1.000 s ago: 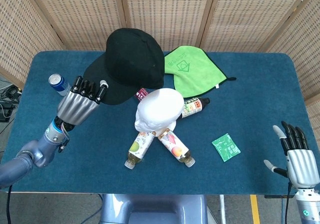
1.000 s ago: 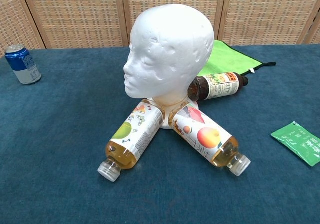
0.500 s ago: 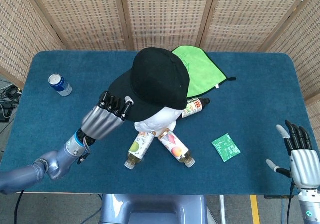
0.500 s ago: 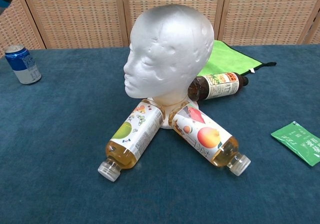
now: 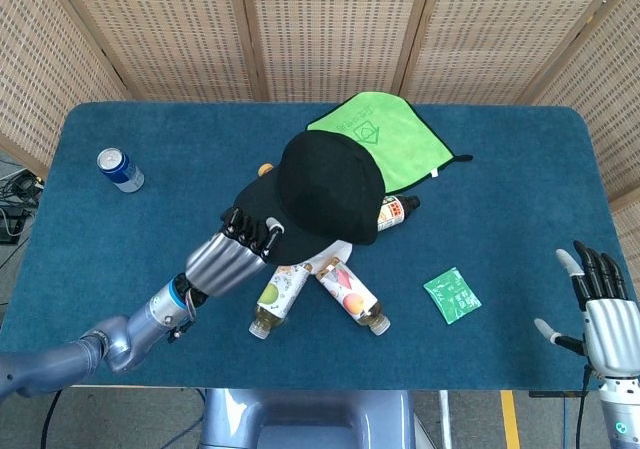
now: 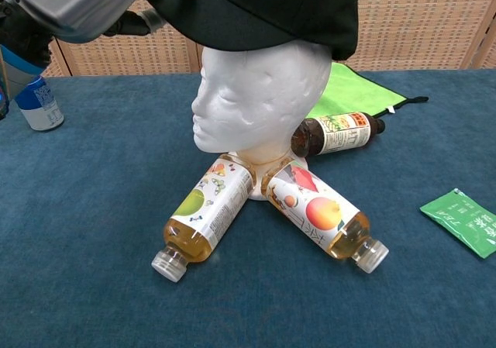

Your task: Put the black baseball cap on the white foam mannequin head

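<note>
- Your left hand (image 5: 228,259) grips the black baseball cap (image 5: 318,191) by its brim, fingers curled over the brim's edge; in the head view the brim points toward that hand.
- In the chest view the same left hand (image 6: 74,3) fills the top left corner, and the cap (image 6: 263,11) is being lowered over the white foam mannequin head (image 6: 260,92), covering the crown while the face below stays bare.
- From above, the cap hides nearly all of the mannequin head (image 5: 335,249); only a pale sliver shows under the brim. The chest view is the one that shows you the cap still held over the foam.
- Your right hand (image 5: 598,314) shows only in the head view, at the lower right edge off the table, fingers spread and holding nothing.
- Four bottles lie around the foam base: a green-label bottle (image 6: 203,216) pointing front-left, a peach-label bottle (image 6: 322,216) pointing front-right, a dark bottle (image 6: 337,133) behind on the right, and one mostly hidden under the cap, its orange lid showing. The first three touch or lie just beside the base.
- The green cloth (image 5: 385,139) lies behind the mannequin; the head view shows most of it, the chest view only a corner (image 6: 353,92).
- The blue can (image 5: 120,169) stands upright near the table's left edge, well apart from the mannequin.
- A green packet (image 5: 452,295) lies flat to the right of the bottles; the chest view (image 6: 463,220) cuts it at the frame edge.
- The blue table (image 5: 520,199) carries everything.
</note>
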Robot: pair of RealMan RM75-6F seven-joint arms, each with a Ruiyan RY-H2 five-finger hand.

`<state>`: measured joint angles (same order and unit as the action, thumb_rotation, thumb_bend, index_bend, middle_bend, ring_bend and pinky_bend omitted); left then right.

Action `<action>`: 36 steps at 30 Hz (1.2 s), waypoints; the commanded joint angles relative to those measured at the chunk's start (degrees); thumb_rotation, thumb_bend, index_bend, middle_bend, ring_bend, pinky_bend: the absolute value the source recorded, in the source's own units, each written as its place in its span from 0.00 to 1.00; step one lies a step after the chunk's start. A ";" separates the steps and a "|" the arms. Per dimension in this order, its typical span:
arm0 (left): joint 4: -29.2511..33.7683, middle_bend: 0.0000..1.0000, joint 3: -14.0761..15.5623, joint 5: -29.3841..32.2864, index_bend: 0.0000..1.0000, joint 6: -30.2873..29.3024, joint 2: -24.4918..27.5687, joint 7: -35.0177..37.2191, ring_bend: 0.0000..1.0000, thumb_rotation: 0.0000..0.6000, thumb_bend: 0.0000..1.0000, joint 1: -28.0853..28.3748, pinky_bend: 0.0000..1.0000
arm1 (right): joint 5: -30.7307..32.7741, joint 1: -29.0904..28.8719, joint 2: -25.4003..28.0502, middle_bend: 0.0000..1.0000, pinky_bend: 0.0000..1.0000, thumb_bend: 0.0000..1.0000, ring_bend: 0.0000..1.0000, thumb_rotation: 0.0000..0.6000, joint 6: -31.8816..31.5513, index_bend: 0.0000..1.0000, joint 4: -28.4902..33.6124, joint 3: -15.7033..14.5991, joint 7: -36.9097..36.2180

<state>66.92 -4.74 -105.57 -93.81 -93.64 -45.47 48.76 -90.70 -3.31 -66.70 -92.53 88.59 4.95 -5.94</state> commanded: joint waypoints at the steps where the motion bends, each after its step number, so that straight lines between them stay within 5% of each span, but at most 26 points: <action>1: -1.09 0.92 0.06 -0.29 0.81 0.10 -0.94 0.58 0.85 1.00 0.60 -0.64 0.69 | -0.09 -0.01 -0.02 0.00 0.00 0.08 0.00 1.00 0.01 0.15 0.02 -0.05 0.08; 36: -5.03 0.92 -0.58 -4.24 0.81 2.15 -1.79 2.93 0.85 1.00 0.56 -2.37 0.69 | -0.15 0.06 -0.01 0.00 0.00 0.08 0.00 1.00 -0.01 0.15 0.25 -0.02 0.44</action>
<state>61.85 -5.49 -109.52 -91.84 -95.61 -42.39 46.34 -90.86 -3.26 -66.71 -92.54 88.83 4.94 -5.50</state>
